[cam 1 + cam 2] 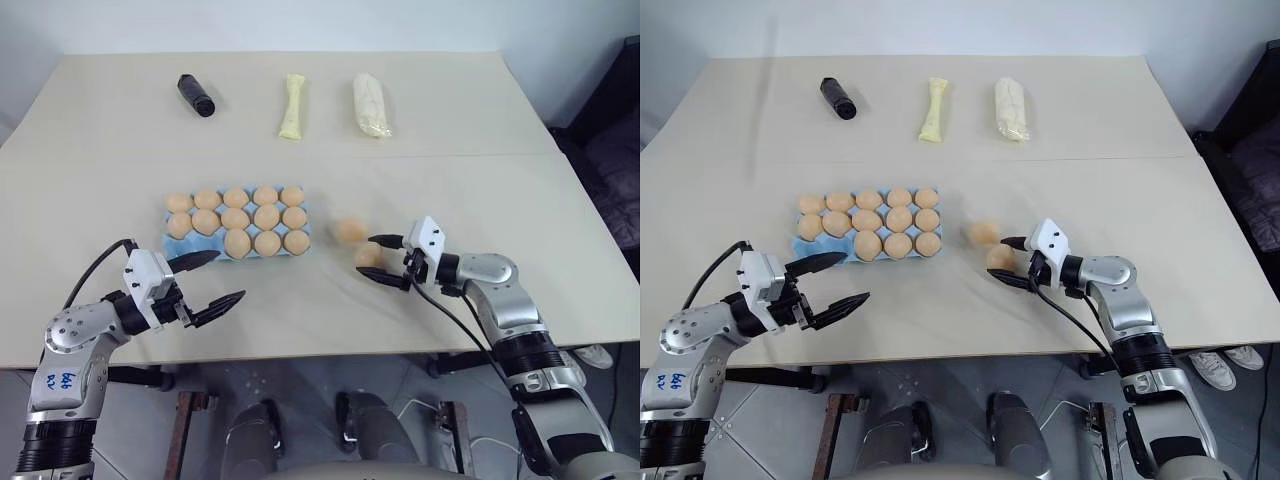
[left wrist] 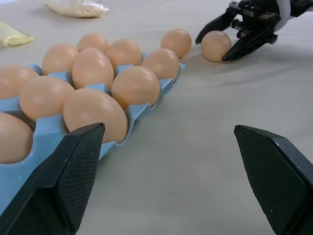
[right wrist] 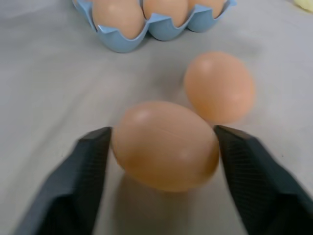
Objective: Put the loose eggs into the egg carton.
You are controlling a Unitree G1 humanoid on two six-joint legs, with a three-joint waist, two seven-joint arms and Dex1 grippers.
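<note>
Right gripper closing around one of two loose eggs beside the carton.

The nearer egg [image 1: 368, 256] lies on the table [image 1: 450, 180] at about 3 o'clock from the egg carton [image 1: 172, 243], with the other loose egg [image 1: 350, 231] just beyond it. The right gripper [image 1: 386, 262] brackets the nearer egg, fingers at its flanks, firm contact unclear. Best to squeeze gently across the egg's middle and lift straight, avoiding its neighbour. The left gripper [image 1: 214, 280] hangs spread wide, empty, at the carton's 6 o'clock. Blue handwriting on the left arm is unreadable.

eggs [image 3: 166, 145]: you see smooth, matt shells
carton [image 2: 51, 134]: moulded, matt blue
fingers [image 2: 73, 171]: black, finely textured pads
table [image 1: 420, 170]: matt beige
</note>
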